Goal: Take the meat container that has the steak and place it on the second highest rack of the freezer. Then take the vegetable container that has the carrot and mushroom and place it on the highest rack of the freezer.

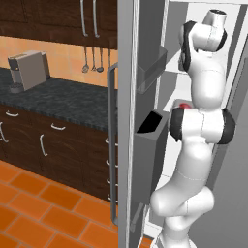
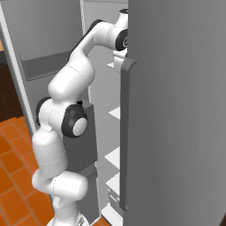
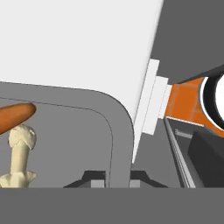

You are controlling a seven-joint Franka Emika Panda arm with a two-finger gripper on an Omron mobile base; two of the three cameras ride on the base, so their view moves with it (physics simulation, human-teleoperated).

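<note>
In the hand view the vegetable container (image 3: 78, 131), a grey tray, lies close in front of the hand, over the freezer's white top shelf. The orange carrot (image 3: 15, 116) and the cream mushroom (image 3: 19, 151) lie in it at the left. My gripper (image 3: 117, 177) is shut on the tray's rounded rim, one dark fingertip (image 3: 92, 176) on each side of it. In the left base view the arm reaches high into the freezer (image 1: 127, 97). Lower down, behind the arm, the meat container (image 1: 178, 102) with the red steak (image 1: 184, 104) rests on a white shelf.
The open grey door carries two bins (image 1: 150, 127) and a long bar handle (image 1: 112, 145). A second grey door (image 2: 176, 110) with its own bar handle (image 2: 126, 132) stands close on the right. White shelves (image 2: 114, 155) lie below the hand. A coffee machine (image 1: 28, 70) sits on the dark counter (image 1: 63, 99).
</note>
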